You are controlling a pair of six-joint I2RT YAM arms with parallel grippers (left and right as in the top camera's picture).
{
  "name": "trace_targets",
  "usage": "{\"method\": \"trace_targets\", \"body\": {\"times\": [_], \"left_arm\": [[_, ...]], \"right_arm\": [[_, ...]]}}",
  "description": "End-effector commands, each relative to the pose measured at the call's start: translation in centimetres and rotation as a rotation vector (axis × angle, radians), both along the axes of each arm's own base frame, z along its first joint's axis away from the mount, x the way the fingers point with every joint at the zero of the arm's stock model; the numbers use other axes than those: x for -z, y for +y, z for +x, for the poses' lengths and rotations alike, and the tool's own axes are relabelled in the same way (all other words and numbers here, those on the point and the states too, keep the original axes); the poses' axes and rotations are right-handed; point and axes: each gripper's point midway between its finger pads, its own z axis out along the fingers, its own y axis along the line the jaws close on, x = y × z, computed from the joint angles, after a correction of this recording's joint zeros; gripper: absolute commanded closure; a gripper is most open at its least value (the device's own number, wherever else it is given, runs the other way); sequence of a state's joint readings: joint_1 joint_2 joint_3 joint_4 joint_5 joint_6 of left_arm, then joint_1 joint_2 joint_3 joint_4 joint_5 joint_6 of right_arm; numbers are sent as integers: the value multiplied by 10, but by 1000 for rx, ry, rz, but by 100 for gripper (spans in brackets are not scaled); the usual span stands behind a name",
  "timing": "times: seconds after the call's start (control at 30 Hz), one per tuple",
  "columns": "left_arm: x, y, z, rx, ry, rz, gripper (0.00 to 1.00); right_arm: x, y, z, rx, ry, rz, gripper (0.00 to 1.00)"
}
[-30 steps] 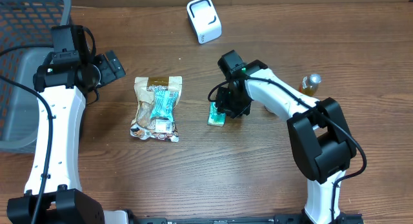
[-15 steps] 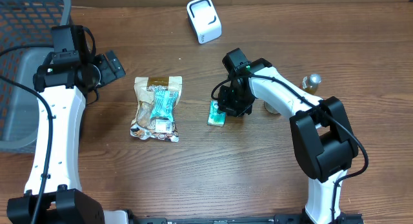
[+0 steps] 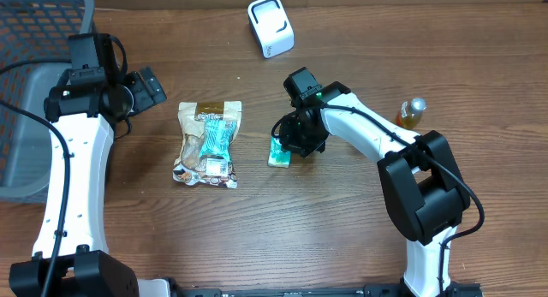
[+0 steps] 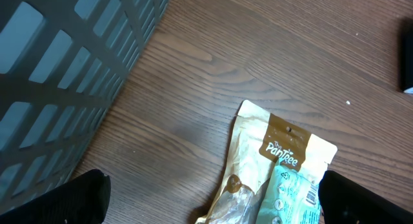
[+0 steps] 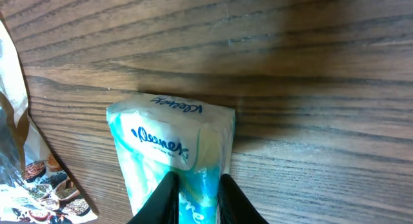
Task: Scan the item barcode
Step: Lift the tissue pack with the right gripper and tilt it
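At far left, the left gripper [image 3: 147, 86] hangs wide open and empty beside a grey slatted plastic basket [image 3: 26, 109]. A tan-and-teal snack pouch [image 3: 208, 143] lies mid-table. Just right of it, the right gripper [image 5: 197, 179] pinches a small teal-and-white Kleenex tissue pack [image 5: 169, 143]. Lift gently, since soft wrapping may slip, then turn its barcode towards the white boxy scanner [image 3: 271, 26] behind.

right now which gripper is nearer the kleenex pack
Right. The right gripper pinches the Kleenex pack; the left gripper hangs open beyond the snack bag, by the basket.
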State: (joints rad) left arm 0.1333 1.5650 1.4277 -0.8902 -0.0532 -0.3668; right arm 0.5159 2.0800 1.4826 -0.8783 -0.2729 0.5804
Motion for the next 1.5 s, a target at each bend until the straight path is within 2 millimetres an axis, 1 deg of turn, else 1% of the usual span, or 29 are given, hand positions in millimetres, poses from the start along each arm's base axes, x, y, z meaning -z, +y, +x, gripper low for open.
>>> {"method": "trace_targets", "body": {"times": [0.0,0.13,0.3,0.37,0.5,0.53,0.6,0.7,0.73,0.8,0.87,0.97,1.07,1.13,1.23,1.3,1.47], "left_arm": [[-2,5,2,-8,-6,8,0],[-2,5,2,-8,-6,8,1],[-2,5,2,-8,-6,8,0],[-2,5,2,-8,-6,8,0],[-2,5,2,-8,-6,8,1],[-2,5,2,-8,-6,8,0],[-2,5,2,-8,-6,8,1],[-2,5,2,-8,-6,8,0],[-2,5,2,-8,-6,8,1],[-2,5,2,-8,-6,8,0],[-2,5,2,-8,-6,8,0],[-2,5,2,-8,-6,8,0],[-2,5,2,-8,-6,8,1],[-2,5,2,-8,-6,8,0],[-2,5,2,-8,-6,8,0],[-2,5,2,-8,-6,8,1],[-2,5,2,-8,-6,8,1]], "right_arm": [[6,-2,-1,1,2,-12,83],[9,-3,-2,1,3,-13,83],[27,-7,-11,63,31,-18,83],[32,-7,-12,66,25,-14,83],[34,-10,-14,70,35,-19,83],[34,-11,-13,72,34,-18,84],[34,-13,-12,78,37,-16,96],[30,-11,-16,79,83,41,96],[27,-8,-17,53,87,76,96],[13,2,-18,-54,77,206,96],[-7,9,-19,-154,52,329,96],[-39,11,-17,-213,7,460,96],[-62,11,-15,-243,-33,545,96],[-81,18,-19,-317,-71,645,96],[-114,32,-32,-459,-135,856,96],[-124,35,-36,-485,-145,922,96],[-124,35,-37,-483,-139,923,96]]}}
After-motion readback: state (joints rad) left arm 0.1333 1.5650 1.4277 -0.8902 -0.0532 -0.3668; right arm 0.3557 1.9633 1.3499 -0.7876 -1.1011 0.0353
